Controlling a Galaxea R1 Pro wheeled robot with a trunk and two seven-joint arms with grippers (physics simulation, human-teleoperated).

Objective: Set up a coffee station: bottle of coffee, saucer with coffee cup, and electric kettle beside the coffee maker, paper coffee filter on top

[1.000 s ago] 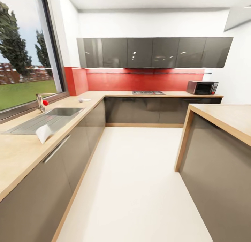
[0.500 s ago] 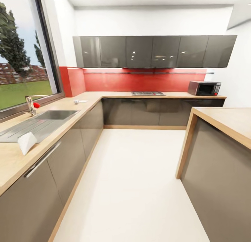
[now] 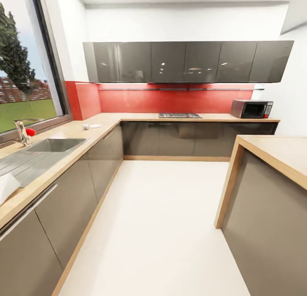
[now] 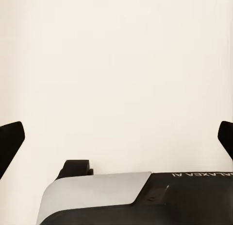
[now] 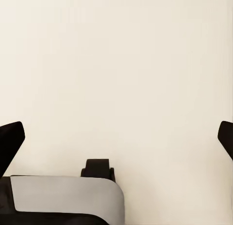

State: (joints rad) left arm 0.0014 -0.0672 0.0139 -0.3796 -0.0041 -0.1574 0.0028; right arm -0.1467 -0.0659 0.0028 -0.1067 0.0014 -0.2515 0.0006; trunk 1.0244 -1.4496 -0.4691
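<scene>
A white, folded paper-like object (image 3: 6,187), possibly the paper coffee filter, lies on the left countertop (image 3: 72,129) at the picture's left edge, in front of the sink. Farther along that counter sits a small white dish-like item (image 3: 91,126), too small to identify. In the left wrist view my left gripper (image 4: 116,137) is open, its dark fingertips (image 4: 10,137) far apart over pale floor. The right wrist view has my right gripper (image 5: 116,137) open in the same way, its fingertips (image 5: 11,136) holding nothing. The coffee maker, bottle and kettle are out of view.
A steel sink (image 3: 53,145) with a tap (image 3: 20,133) is set into the left counter under a window. A hob (image 3: 179,115) and a microwave (image 3: 251,108) stand on the back counter. An island (image 3: 277,151) juts in at right. Pale floor (image 3: 162,219) runs between them.
The whole head view has shifted as the robot moves: the sink, tap and white paper object have slid toward the left edge. Nothing on the counters has itself moved.
</scene>
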